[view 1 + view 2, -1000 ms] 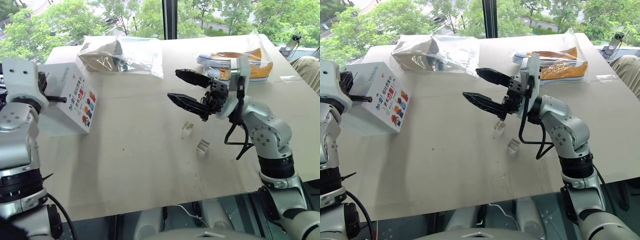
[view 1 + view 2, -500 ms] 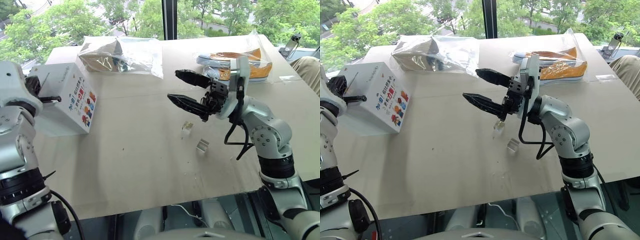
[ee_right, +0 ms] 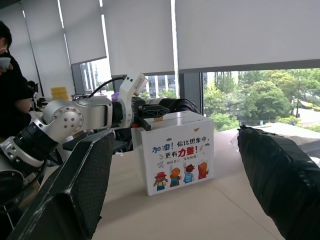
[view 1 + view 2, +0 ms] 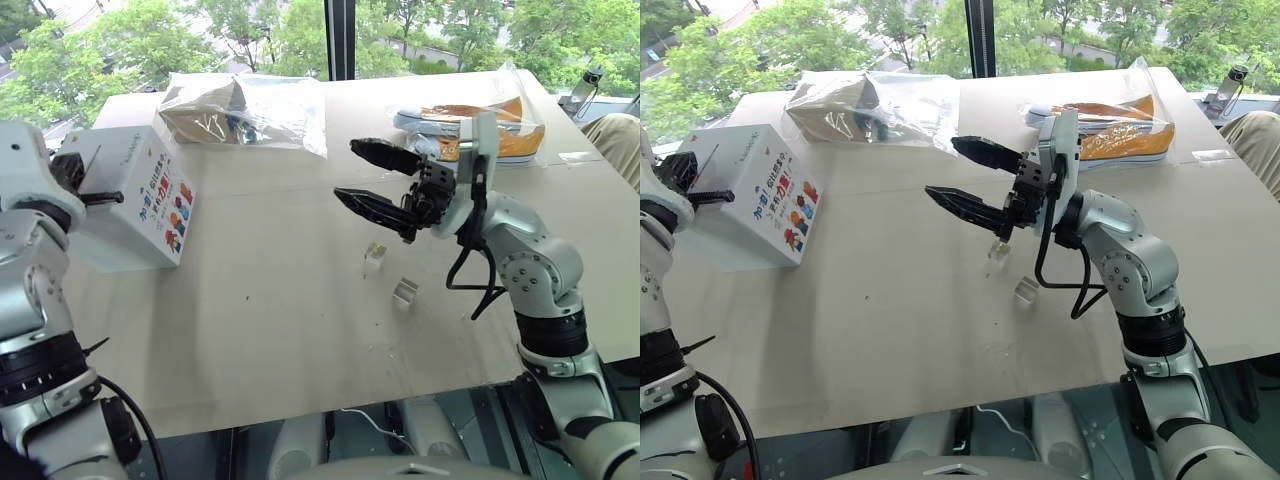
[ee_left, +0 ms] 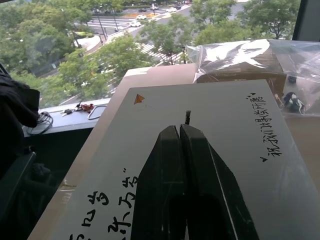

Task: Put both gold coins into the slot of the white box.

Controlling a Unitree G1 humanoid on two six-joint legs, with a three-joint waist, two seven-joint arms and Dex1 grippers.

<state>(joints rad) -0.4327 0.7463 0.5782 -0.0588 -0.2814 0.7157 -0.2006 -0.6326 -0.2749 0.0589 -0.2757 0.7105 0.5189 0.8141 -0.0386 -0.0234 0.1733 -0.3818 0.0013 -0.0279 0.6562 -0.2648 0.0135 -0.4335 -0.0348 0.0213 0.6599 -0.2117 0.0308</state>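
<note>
2 clear blocks (image 4: 375,258) mid-table (image 4: 280,340)

The white box (image 4: 130,200) stands upright at the table's left edge, cartoon figures and red lettering on its side. A short dark slot (image 5: 187,117) marks its handwritten top.

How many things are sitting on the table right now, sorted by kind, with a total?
White box: 1
Clear plastic blocks: 2
Clear plastic bags with contents: 2
Total: 5
</note>
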